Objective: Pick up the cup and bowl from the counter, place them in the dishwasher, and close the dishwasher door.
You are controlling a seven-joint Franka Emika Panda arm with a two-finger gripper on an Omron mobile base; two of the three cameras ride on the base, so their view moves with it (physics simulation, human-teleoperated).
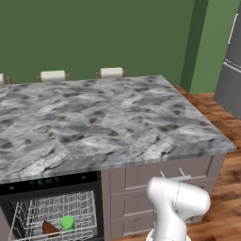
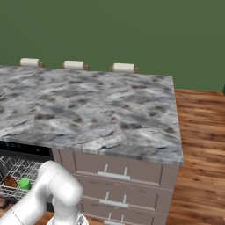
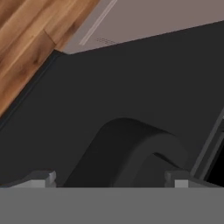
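In dishwasher (image 1: 52,207) rack: cup (image 1: 67,222) and bowl (image 1: 49,228) side by side, loading looks done. Desk (image 1: 94,122) top carries neither. Dishwasher door (image 3: 87,109) down, hand camera close over dark panel. Jaws (image 3: 111,177) wide apart, holding nothing. Left: swing door up, shut it.

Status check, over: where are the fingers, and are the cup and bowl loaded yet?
Fingers spread wide, empty, over the dark dishwasher door. Cup and bowl sit in the white rack. Door not yet shut; nothing seen blocking it.
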